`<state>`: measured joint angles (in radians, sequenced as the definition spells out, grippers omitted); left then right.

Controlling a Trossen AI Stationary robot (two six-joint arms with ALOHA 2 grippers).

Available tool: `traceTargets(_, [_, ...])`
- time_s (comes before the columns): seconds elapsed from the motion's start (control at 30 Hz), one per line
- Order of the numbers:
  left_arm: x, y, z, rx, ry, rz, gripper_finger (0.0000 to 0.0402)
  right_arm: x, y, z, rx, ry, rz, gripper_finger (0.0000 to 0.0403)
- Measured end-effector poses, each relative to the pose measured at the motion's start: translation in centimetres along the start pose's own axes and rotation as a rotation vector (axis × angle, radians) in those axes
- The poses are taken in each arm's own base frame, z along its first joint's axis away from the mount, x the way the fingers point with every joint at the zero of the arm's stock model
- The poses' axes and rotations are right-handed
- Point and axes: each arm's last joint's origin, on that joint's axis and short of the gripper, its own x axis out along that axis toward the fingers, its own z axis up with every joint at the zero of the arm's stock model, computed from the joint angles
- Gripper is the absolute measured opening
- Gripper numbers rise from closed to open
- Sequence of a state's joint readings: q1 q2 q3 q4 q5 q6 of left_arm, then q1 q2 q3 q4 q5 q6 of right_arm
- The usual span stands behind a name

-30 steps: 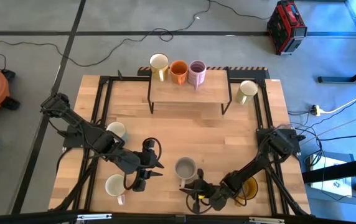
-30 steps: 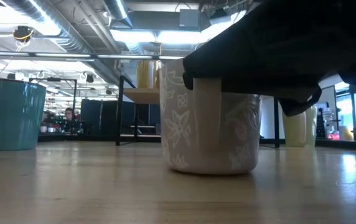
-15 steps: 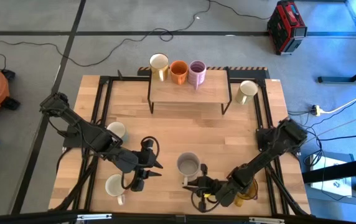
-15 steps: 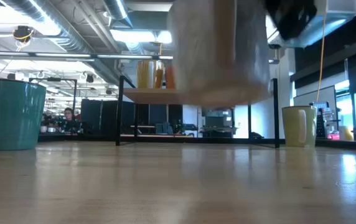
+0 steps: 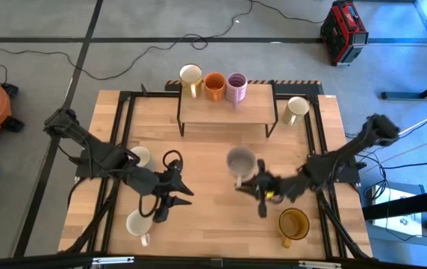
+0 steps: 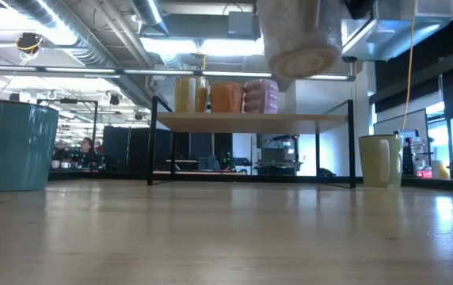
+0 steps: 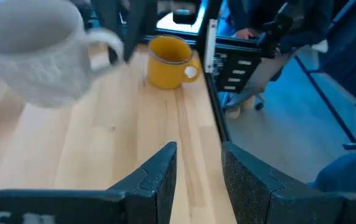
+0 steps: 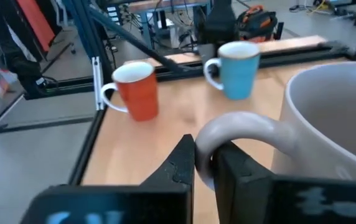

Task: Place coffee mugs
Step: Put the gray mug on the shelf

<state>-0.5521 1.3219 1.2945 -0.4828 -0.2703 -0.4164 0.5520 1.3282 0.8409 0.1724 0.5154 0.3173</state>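
Observation:
The grey mug [image 5: 240, 161] hangs in the air over the table's middle, held by my right gripper [image 5: 251, 184], which is shut on its handle. The low view shows its base [image 6: 298, 49] well above the tabletop. On the far shelf [image 5: 225, 112] stand a cream mug [image 5: 190, 77], an orange mug [image 5: 214, 85] and a lilac mug [image 5: 237, 87]. The amber mug [image 5: 293, 224] stands near the table's near right corner. My left gripper [image 5: 180, 200] is part open and high over the near left part of the table, holding nothing. My right gripper pinches the grey mug's handle [image 8: 228, 127] between its two fingers [image 8: 181, 165], at the loop's outer curve. The fingers come about level from the table's near right side. The mug sits upright and lifted clear of the table.
A pale mug [image 5: 296, 109] stands at the far right beside the shelf. A blue mug [image 8: 239, 70] and a red mug [image 8: 134, 90] stand on the table's left side, near my left arm. Bare wood lies between the shelf and the grippers.
My right gripper has lifted the grey mug off the table near the near edge and carried it up and toward the far edge and the right. The mug has stayed upright and is now clear of the tabletop.

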Motion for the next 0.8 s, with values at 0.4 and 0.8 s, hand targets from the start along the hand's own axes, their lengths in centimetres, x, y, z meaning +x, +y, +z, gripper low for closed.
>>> traceTargets(0.4, [0.2,3.1,1.5,-0.109,-0.051,0.096,0.0121,-4.8,-11.8,4.2,-0.122,-0.019,0.042,0.0013])
traceTargets(0.8, [0.4,6.1,2.4,-0.159,-0.090,0.215,0.0121,-7.9,-20.1,5.4,-0.128,-0.048,-0.009,0.0012])
